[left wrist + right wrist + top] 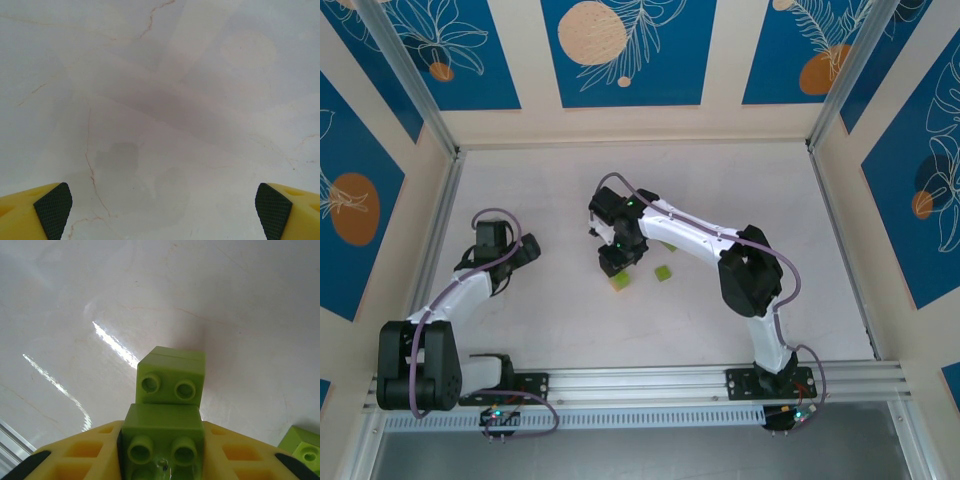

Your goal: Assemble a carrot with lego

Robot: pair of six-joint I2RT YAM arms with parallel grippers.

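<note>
My right gripper (pixel 162 452) is shut on the carrot, here a stepped pair of joined lime-green lego bricks with an orange part below. The nearer brick (pixel 162 432) sits between the yellow fingers (pixel 240 452), studs toward the camera. The farther brick (pixel 171 377) sticks out past the fingertips, close over the white table. From above, the right gripper (pixel 617 262) hangs over the table's middle with the green and orange piece (pixel 621 283) at its tip. My left gripper (pixel 162 210) is open over bare table with nothing between its pads (pixel 52 207). In the top view the left gripper (pixel 500 245) is at the left, apart from the bricks.
A loose lime-green brick (pixel 663 272) lies just right of the right gripper, and another (pixel 669 246) peeks from under the right forearm. One brick (pixel 305 450) shows at the right wrist view's lower right corner. Walls and aluminium posts (pixel 440 130) enclose the white table (pixel 750 190).
</note>
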